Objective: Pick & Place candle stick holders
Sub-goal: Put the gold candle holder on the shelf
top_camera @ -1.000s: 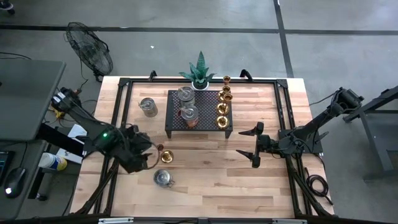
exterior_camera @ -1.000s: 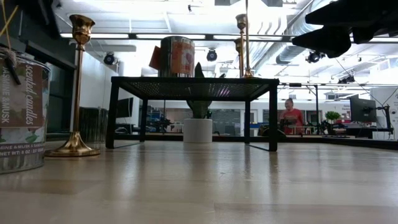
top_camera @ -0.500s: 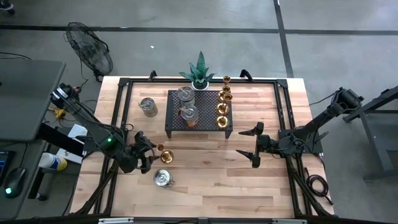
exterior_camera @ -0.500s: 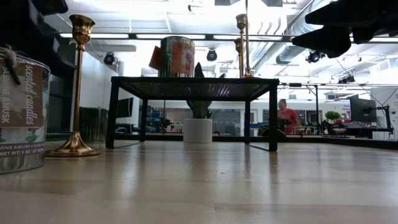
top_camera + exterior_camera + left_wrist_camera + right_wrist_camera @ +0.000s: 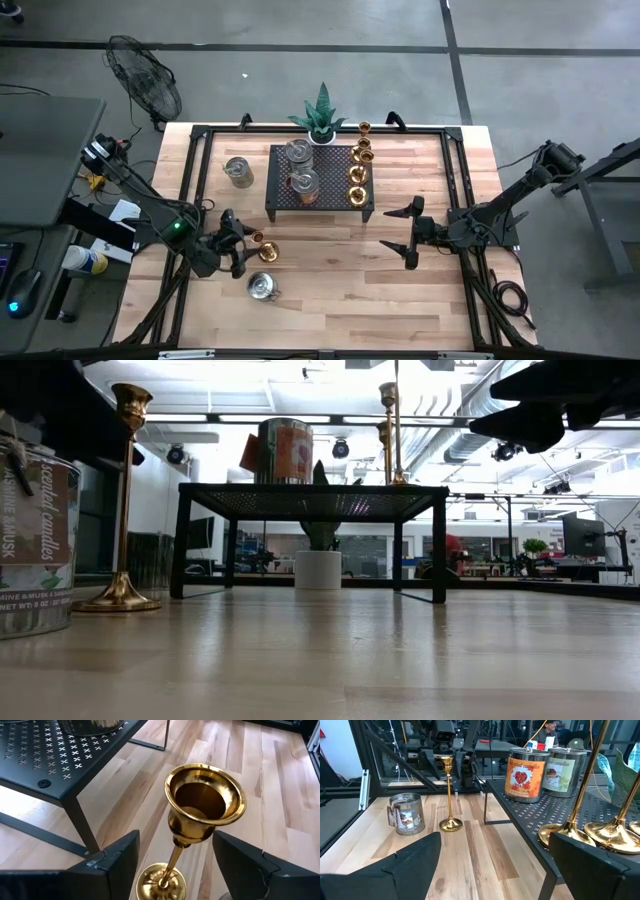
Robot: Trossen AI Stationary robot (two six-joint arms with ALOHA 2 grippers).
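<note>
Now | left gripper [image 5: 172,870] fingers spread either side of brass candle stick holder [image 5: 197,815], not clenched | right gripper [image 5: 410,232] fingers released, mid-tabletop [image 5: 340,290]

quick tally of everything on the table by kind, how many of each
brass candlestick holders: 4 (1 off the rack, apparently 3 crowded along one edge of the black rack, hard to separate)
candle tins: 4 (2 on the rack, 2 off it)
potted plant: 1
black rack: 1
total: 10
</note>
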